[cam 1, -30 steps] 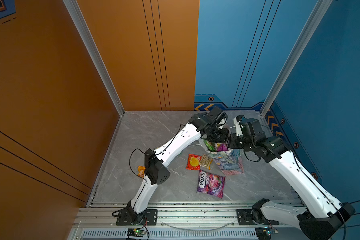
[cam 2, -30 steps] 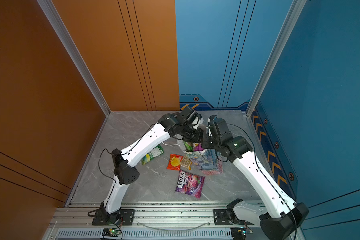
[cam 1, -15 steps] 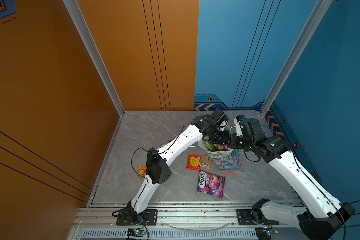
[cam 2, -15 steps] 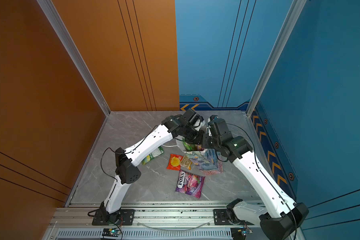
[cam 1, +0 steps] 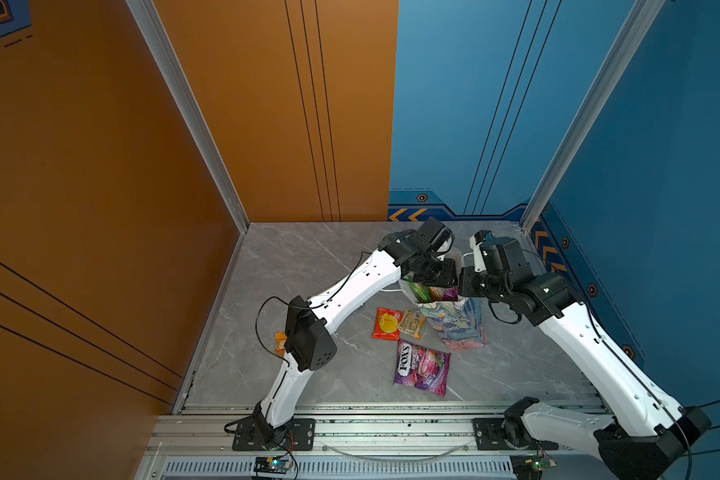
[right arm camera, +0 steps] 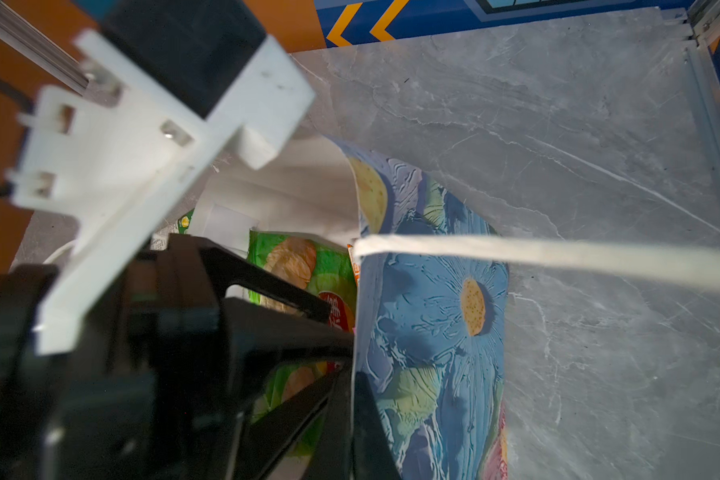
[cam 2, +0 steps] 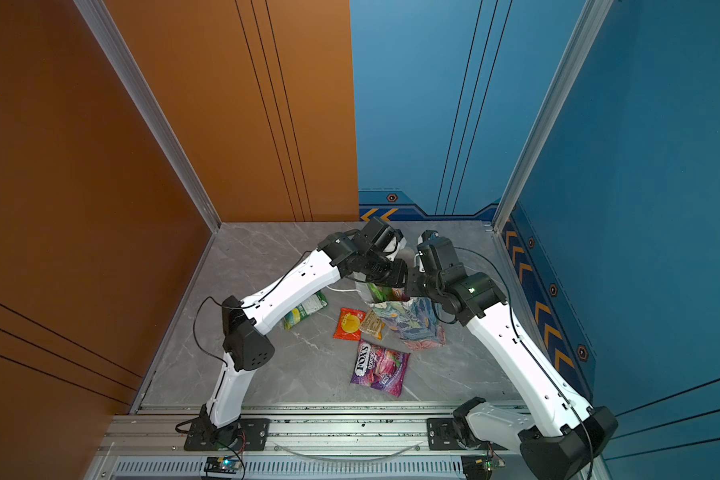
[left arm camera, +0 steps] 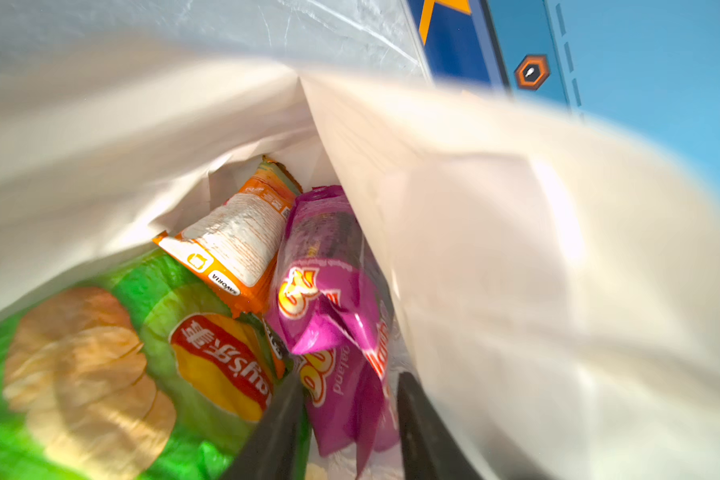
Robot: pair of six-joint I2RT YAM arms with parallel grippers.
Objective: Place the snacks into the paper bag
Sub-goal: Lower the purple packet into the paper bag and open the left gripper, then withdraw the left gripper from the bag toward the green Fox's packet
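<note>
The flowered paper bag [cam 1: 458, 324] stands at the back middle of the floor, leaning toward the front. My left gripper [left arm camera: 350, 415] is down in its mouth, open, and a purple packet [left arm camera: 333, 316] hangs loose between the fingers. A large green chip bag [left arm camera: 100, 374] and an orange packet [left arm camera: 238, 245] lie inside. My right gripper [right arm camera: 352, 399] is shut on the paper bag's [right arm camera: 433, 311] right wall at the rim. On the floor in front lie a red packet with a yellow circle [cam 1: 386, 324], a tan bar [cam 1: 412, 323] and a purple FOX'S packet [cam 1: 422, 368].
A small green packet [cam 2: 304, 309] lies under my left forearm. A small orange packet [cam 1: 280, 341] sits by the left elbow. The bag's white cord handle [right arm camera: 558, 257] stretches across the right wrist view. Orange and blue walls enclose the grey marble floor [cam 1: 308, 270].
My left gripper has reached further into the bag's mouth and its jaws have parted, letting go of the purple packet. The right arm has kept its hold on the bag wall.
</note>
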